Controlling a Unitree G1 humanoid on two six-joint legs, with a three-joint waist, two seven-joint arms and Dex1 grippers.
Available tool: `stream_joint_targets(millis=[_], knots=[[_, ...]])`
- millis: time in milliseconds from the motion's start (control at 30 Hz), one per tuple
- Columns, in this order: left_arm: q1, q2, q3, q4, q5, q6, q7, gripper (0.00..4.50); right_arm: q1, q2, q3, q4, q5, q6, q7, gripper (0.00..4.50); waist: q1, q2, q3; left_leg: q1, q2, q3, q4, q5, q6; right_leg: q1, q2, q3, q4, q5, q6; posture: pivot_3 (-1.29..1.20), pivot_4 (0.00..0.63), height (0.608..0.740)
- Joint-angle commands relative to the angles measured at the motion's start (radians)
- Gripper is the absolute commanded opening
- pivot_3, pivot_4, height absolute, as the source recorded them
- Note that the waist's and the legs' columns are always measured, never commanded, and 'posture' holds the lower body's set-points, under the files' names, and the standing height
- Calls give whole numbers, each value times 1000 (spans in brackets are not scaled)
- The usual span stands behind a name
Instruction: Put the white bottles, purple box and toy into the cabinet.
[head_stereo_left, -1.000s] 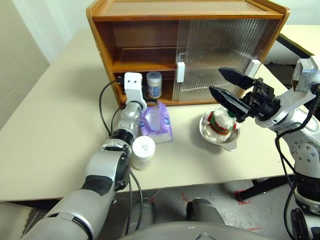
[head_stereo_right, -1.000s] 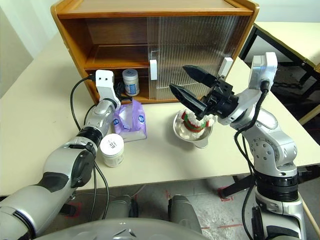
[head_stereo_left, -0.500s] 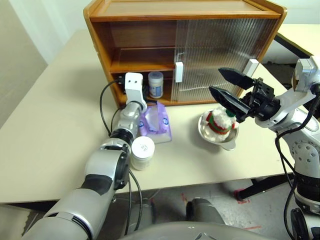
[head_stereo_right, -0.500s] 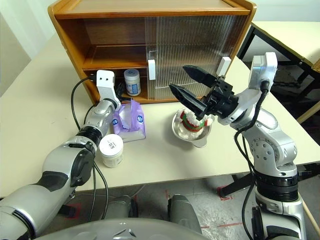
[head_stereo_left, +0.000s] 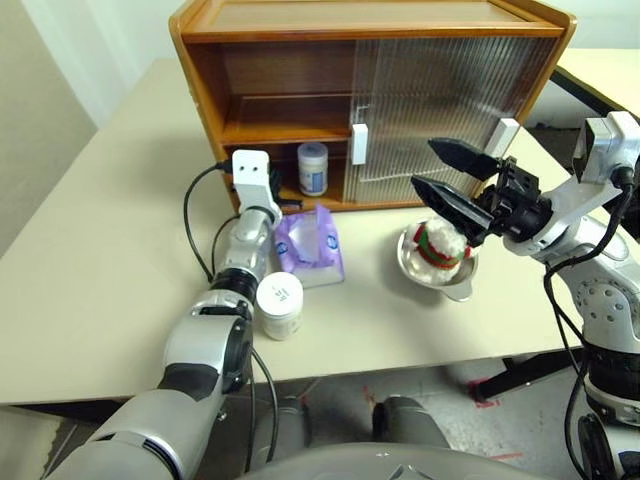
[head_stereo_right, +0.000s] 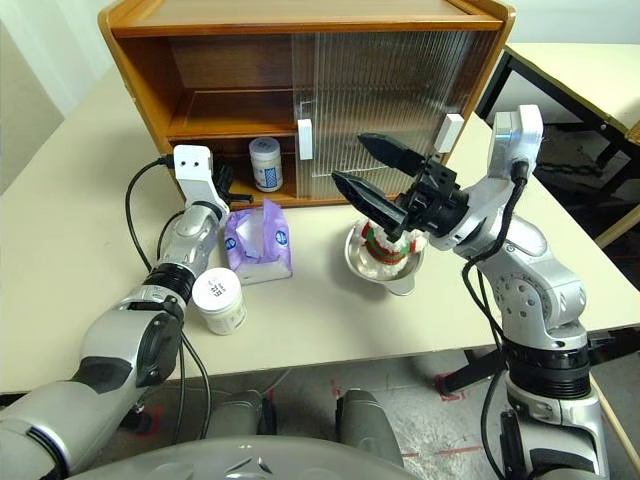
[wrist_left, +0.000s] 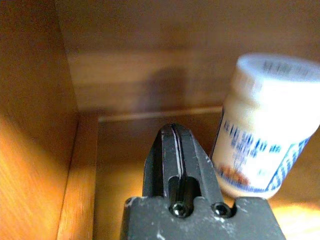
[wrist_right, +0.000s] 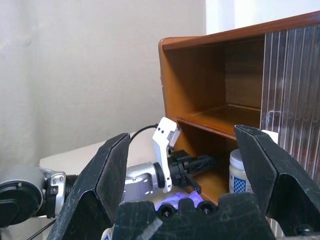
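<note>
The wooden cabinet (head_stereo_left: 300, 30) stands open on its left half. One white bottle (head_stereo_left: 312, 167) stands on its bottom floor; the wrist view shows this bottle (wrist_left: 265, 125) just beside my left gripper (wrist_left: 172, 132), which is shut, holds nothing and reaches into the left corner of that compartment. The other white bottle (head_stereo_left: 279, 305) stands on the table beside my left forearm. Between the two bottles lies the purple box (head_stereo_left: 310, 245). The toy (head_stereo_left: 440, 243) sits in a metal bowl (head_stereo_left: 455, 280), and my right gripper (head_stereo_left: 422, 163) hangs open above it.
Ribbed sliding doors with white handles (head_stereo_left: 360, 143) cover the cabinet's right half. The upper shelf (head_stereo_left: 280, 130) holds nothing. A black cable (head_stereo_left: 195, 215) loops from my left wrist over the table. A second table (head_stereo_right: 590, 70) stands to the right.
My left arm has shifted only slightly left, and its gripper is still beside the bottle in the cabinet. The right gripper stays open above the toy.
</note>
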Motion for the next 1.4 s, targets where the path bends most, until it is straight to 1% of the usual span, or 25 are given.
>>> stream_joint_targets(millis=[33,167,267,300,333,433,567,733,867,933,1000,1100,1200,1300,1400], knots=[[32,-2,0,-58,-13,18,-14,925,-9,4,4,12,2,-2,8,4500,1,0,0,0,0,0,0,0,0,0,0,0,0,0,0,15,0,740],[80,-2,-1,-159,-27,50,-21,2481,-13,8,8,17,0,-4,13,4500,0,0,0,0,0,0,0,0,0,0,0,0,0,1,-1,23,0,740],[138,-7,-9,-274,-39,96,-34,3595,-17,10,10,22,-1,-5,19,4500,1,0,0,0,0,0,0,0,0,0,0,0,0,1,-2,30,0,740],[152,-8,-10,-305,-41,111,-36,4089,-18,11,11,24,-2,-5,21,4500,2,0,0,0,0,0,0,0,0,0,0,0,0,1,-2,32,0,740],[176,-10,-13,-357,-52,136,-54,4433,-19,12,12,25,-2,-5,23,4500,3,0,0,0,0,0,0,0,0,0,0,0,0,2,-3,35,0,740],[237,-12,-19,-498,-91,208,-105,4475,-22,14,13,31,-4,-6,29,4500,4,0,0,0,0,0,0,0,0,0,0,0,0,2,-3,41,0,740],[333,26,-27,-702,-142,314,-182,4475,-31,18,18,45,-7,-10,38,4500,3,0,0,1,1,0,0,0,0,0,0,0,1,2,-3,56,0,740],[378,84,-20,-827,-184,412,-246,4475,-46,28,25,62,-14,-13,49,4500,9,0,0,1,1,0,0,0,0,0,0,1,2,2,-4,73,0,740],[407,148,-15,-925,-272,504,-362,4475,-55,34,27,72,-19,-13,55,4500,21,0,0,2,1,0,0,0,0,0,0,1,2,1,-3,79,0,740],[430,192,-8,-976,-340,556,-454,4475,-56,38,28,75,-22,-14,57,4500,23,0,0,2,1,0,0,0,0,0,0,1,2,1,-5,82,0,740],[455,252,8,-1004,-378,570,-535,4475,-55,41,28,75,-24,-14,60,4500,23,0,0,2,2,0,0,0,0,-1,0,1,3,0,-6,84,0,740],[469,320,30,-991,-399,551,-614,4475,-61,43,30,83,-27,-16,62,4500,24,0,0,2,2,0,-1,0,0,-2,0,1,3,-1,-7,88,0,740],[497,389,43,-981,-439,526,-757,4475,-67,42,29,90,-27,-17,66,4500,24,1,0,2,2,0,-1,0,0,-2,0,1,4,-1,-8,92,0,740],[558,451,72,-999,-511,522,-918,4475,-72,42,29,98,-28,-18,73,4500,23,1,1,2,2,1,-2,0,0,-2,-1,0,3,-2,-9,96,0,740],[632,499,72,-1026,-536,491,-1055,4475,-77,43,29,105,-30,-18,78,4500,23,2,1,2,2,1,-3,0,0,-3,-2,0,3,-3,-11,103,0,740]])
